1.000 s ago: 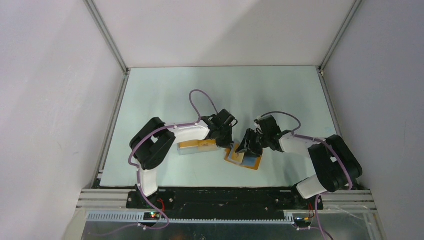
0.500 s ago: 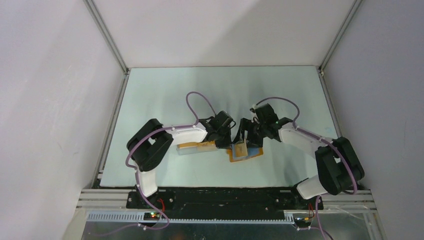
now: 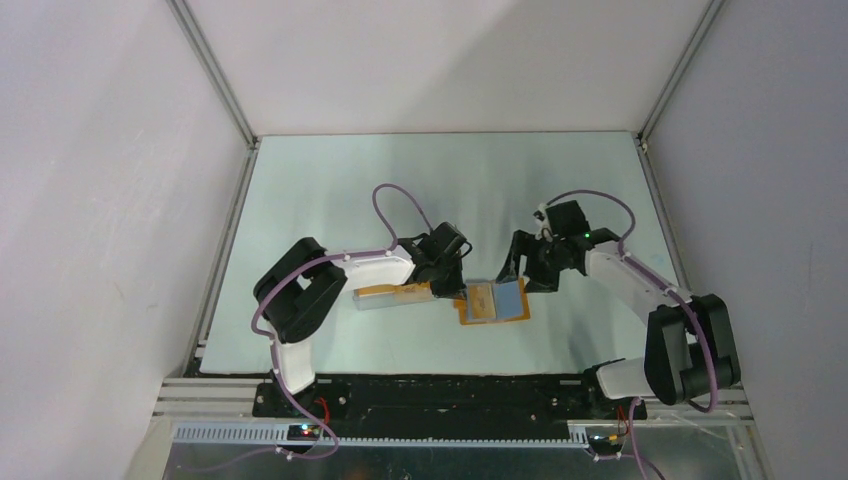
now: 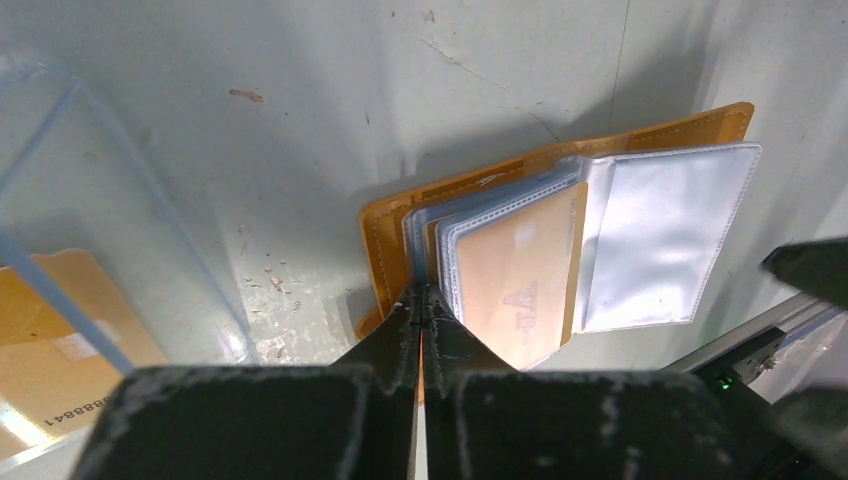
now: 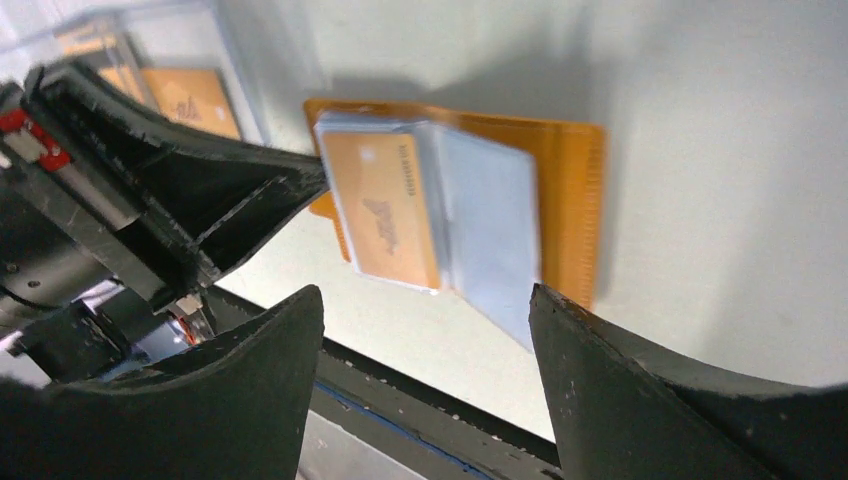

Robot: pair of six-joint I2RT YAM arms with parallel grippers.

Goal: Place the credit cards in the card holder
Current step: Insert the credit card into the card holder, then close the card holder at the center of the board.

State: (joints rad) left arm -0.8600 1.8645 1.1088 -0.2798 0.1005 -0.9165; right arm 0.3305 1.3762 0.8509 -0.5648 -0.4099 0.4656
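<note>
The card holder (image 3: 510, 312) lies open on the table, orange cover down, its clear sleeves fanned out (image 4: 665, 235). One golden credit card (image 4: 515, 285) sits inside a sleeve, also seen from the right wrist as the credit card (image 5: 385, 205) on the card holder (image 5: 575, 185). My left gripper (image 4: 422, 297) is shut on the holder's left edge, an orange sliver between its jaws; from above the left gripper (image 3: 460, 288) touches the holder's left side. My right gripper (image 3: 522, 272) hangs open just right of the holder and holds nothing; its fingertips (image 5: 300, 340) stand wide apart.
A clear plastic box (image 3: 372, 300) lies left of the holder, under the left arm, with more golden cards (image 4: 55, 345) inside. The black front rail (image 5: 420, 410) runs close below the holder. Grey walls enclose the table on three sides.
My right gripper has opened and drawn back to the right, off the holder. The card now rests in a sleeve and the holder lies flat. The left gripper kept its grip.
</note>
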